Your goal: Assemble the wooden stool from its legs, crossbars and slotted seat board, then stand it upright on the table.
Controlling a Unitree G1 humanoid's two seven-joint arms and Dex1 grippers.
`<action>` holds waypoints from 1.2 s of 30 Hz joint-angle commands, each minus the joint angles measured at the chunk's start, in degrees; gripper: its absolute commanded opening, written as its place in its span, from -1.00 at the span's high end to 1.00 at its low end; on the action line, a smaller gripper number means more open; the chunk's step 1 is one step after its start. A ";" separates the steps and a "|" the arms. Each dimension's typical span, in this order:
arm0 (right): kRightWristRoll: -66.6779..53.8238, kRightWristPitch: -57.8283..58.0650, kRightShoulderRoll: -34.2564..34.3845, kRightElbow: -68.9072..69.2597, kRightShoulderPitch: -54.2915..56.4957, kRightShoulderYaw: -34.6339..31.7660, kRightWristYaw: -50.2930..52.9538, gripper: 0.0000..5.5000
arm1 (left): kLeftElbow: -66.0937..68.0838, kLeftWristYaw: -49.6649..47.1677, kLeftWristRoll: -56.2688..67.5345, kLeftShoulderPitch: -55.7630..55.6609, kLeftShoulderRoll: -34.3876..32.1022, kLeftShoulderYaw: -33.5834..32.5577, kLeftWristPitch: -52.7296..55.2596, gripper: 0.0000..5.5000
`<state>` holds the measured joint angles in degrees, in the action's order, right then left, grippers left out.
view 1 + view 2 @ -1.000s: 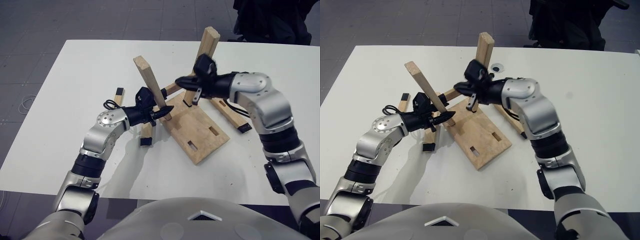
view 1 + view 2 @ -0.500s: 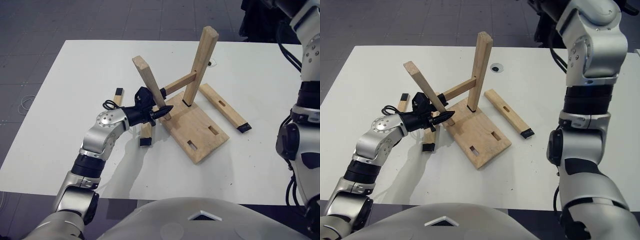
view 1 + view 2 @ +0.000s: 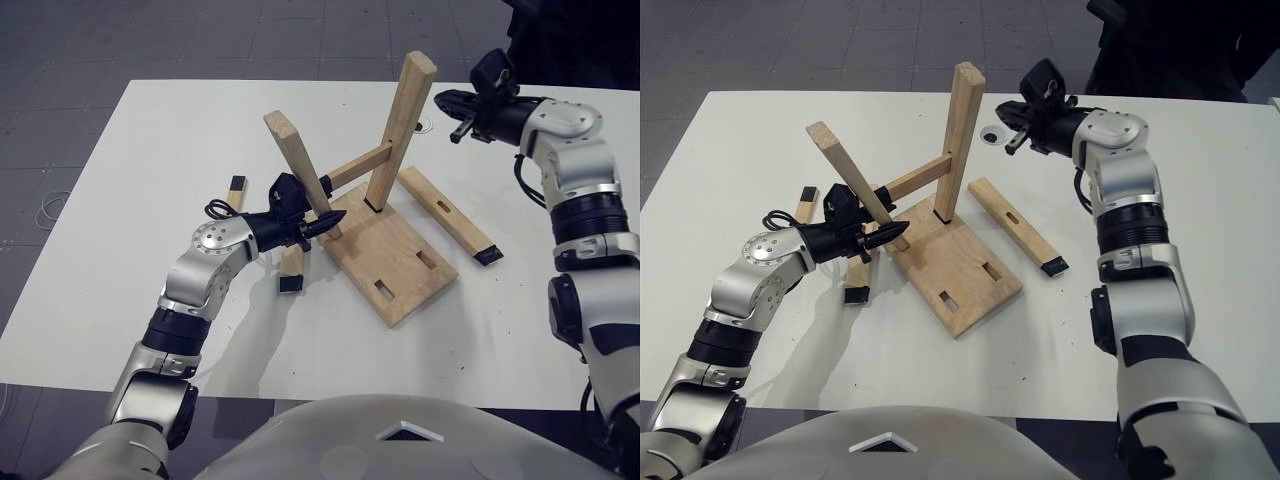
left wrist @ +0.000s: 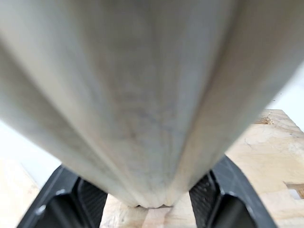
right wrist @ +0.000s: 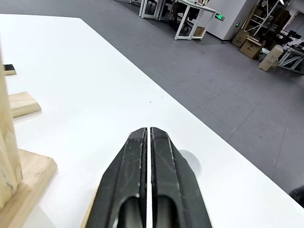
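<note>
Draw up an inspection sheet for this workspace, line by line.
Surface: white table, round grommet near its far edge.
Job's things: seat board lies flat; upright leg stands in it; crossbar joins that to the tilted leg; loose leg lies right of the board, second loose leg left of it, short piece farther left.
Clutter: nothing seen.
Grippers: left gripper shut on the tilted leg; right gripper shut, empty, in the air beside the upright leg's top.
Cables: black loop at the left wrist; black cable along the right forearm.
Surroundings: grey tiled floor.
</note>
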<state>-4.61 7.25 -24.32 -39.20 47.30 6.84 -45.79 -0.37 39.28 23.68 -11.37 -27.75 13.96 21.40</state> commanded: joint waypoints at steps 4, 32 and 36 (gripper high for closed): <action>-2.06 4.87 0.79 17.74 -10.86 5.24 -7.83 0.96 | 7.06 -2.61 -8.60 5.36 -3.04 4.27 5.24 0.26; -0.15 2.16 -4.71 3.48 -5.93 1.50 -4.17 0.96 | 7.42 -2.65 -7.92 5.37 -3.34 4.67 4.77 0.26; 2.04 -4.63 0.56 -9.59 0.04 1.60 -0.42 0.96 | 7.36 -2.42 -8.06 5.19 -3.36 5.14 4.82 0.26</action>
<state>-4.15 5.47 -25.43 -43.37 43.81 8.62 -47.84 0.79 38.17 23.73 -11.59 -28.11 14.39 19.65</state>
